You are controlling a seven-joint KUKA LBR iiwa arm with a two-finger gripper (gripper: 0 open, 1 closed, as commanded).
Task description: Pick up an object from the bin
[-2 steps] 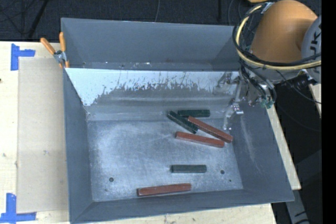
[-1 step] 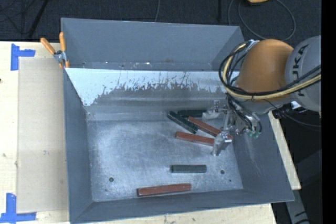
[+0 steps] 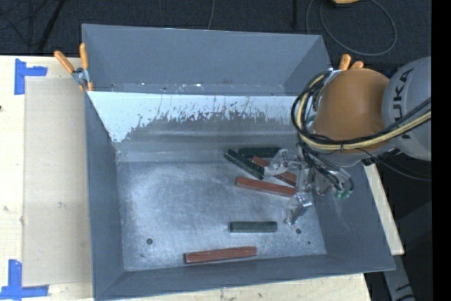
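Brown bar (image 3: 264,186) just beside our gripper (image 3: 298,211) could skid away if clipped. Whether the gripper is spread or clenched, we cannot tell.

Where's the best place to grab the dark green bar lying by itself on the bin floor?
Grip the dark green bar at its middle, coming straight down and closing across its short width. It lies flat and long, with bare bin floor along both long sides, apart from the brown bar nearby.
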